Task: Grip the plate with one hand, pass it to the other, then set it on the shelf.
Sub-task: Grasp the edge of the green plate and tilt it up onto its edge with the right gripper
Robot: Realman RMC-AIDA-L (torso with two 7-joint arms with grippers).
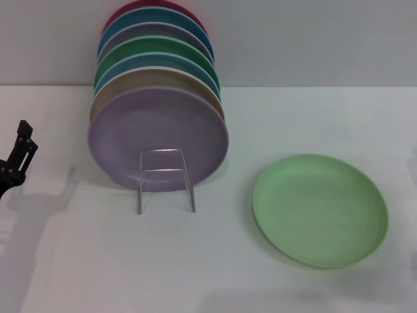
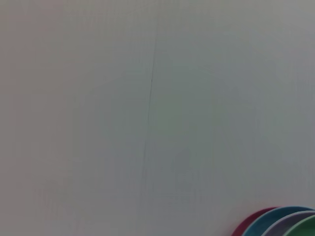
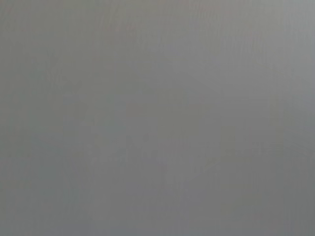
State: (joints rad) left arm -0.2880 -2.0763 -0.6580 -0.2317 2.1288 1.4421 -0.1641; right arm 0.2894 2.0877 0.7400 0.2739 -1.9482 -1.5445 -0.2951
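Across the white table (image 1: 78,274), everything places off the shelf (image 1: 165,179): the plate (image 1: 320,208) lies flat to its right, clear of it; being round, it offers no long axis. The left gripper (image 1: 18,160) hangs well off to the shelf's left, whether parted or closed I cannot tell. The right gripper is unseen, though probably nearer. Stacked plates (image 1: 158,140) fill the shelf.
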